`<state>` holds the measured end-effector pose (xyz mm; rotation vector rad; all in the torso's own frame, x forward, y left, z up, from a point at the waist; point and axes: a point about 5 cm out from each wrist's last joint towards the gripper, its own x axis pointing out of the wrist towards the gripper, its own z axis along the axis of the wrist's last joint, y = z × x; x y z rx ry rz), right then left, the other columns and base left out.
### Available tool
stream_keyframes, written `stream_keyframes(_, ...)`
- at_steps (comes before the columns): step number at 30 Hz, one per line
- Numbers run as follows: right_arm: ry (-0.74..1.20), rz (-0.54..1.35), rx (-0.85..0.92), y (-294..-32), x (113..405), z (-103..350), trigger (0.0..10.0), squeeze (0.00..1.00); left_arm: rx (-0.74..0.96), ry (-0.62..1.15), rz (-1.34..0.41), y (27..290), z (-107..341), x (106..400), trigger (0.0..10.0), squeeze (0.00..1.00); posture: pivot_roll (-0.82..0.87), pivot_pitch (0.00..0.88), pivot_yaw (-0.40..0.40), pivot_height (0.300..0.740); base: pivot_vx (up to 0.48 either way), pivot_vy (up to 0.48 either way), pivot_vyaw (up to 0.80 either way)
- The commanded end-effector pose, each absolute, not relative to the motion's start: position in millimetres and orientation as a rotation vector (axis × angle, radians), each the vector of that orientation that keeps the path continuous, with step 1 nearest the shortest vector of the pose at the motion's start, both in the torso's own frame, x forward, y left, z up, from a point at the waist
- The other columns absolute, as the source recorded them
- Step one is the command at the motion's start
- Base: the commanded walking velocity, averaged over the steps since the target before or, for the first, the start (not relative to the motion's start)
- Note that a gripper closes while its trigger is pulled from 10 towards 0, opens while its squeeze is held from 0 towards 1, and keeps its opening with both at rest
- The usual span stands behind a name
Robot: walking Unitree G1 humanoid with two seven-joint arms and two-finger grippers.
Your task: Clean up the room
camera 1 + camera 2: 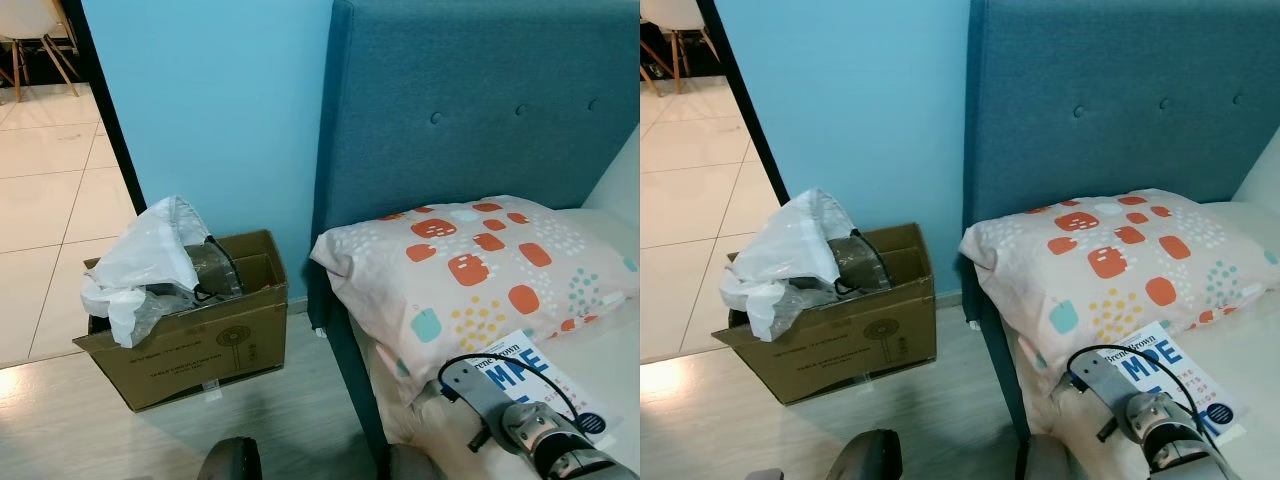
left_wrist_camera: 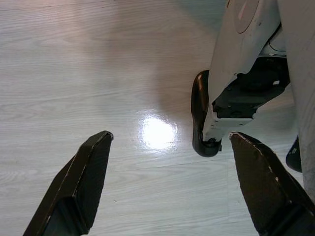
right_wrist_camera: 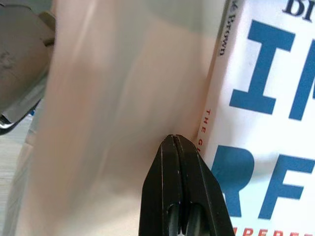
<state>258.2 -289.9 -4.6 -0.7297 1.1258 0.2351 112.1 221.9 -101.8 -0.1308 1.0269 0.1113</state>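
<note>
Right wrist view: right gripper (image 3: 173, 138) closed, empty, beside book (image 3: 266, 123) on bed (image 1: 610, 370), lower right. Left gripper (image 2: 167, 142) open above floor. Book not yet cleared.

Light blue wall (image 1: 215, 110) behind. Teal tufted headboard (image 1: 480, 100), bed w/ pale sheet (image 3: 113, 98) under right gripper (image 3: 173, 140). Pale wood-look floor (image 2: 74, 73) below left gripper (image 2: 170, 142), bright light glare (image 2: 158, 132) betw. its fingers. Doorway to cream-tiled rm (image 1: 45, 190) at upper left.
</note>
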Motion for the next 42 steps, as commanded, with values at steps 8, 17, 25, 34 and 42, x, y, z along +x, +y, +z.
stream_keyframes(8, 1.147, 0.233, -0.724, -289.2, 254.9, -7.4, 0.0, 0.00, -0.140, 1.042, 0.089, 212.9, -103.9, 112.5, 10.0, 0.00, 0.08, 0.042, -0.068, 0.570, 0.000, 0.000, 0.00)
stream_keyframes(17, 0.922, 0.469, -0.229, -221.9, 278.5, -5.2, 10.0, 0.00, -0.140, 1.039, 0.090, 213.0, -103.1, 115.6, 10.0, 0.00, 0.08, 0.016, -0.069, 0.570, 0.000, 0.000, 0.00)
stream_keyframes(25, 0.763, 0.640, 0.010, -181.9, 288.6, 4.6, 10.0, 0.00, -0.143, 1.026, 0.094, 212.1, -101.2, 123.7, 10.0, 0.00, 0.07, 0.000, -0.070, 0.570, 0.000, 0.000, 0.00)
stream_keyframes(34, 0.736, 0.312, -0.105, -196.7, 297.1, 1.6, 10.0, 0.00, -0.152, 1.021, 0.097, 208.8, -100.5, 128.8, 10.0, 0.00, 0.07, 0.000, -0.068, 0.570, 0.000, 0.000, 0.00)
stream_keyframes(42, 0.883, 0.252, -0.417, -216.7, 283.9, -10.8, 10.0, 0.00, -0.150, 1.031, 0.093, 208.9, -102.0, 123.5, 10.0, 0.00, 0.08, 0.003, -0.061, 0.570, 0.000, 0.000, 0.00)
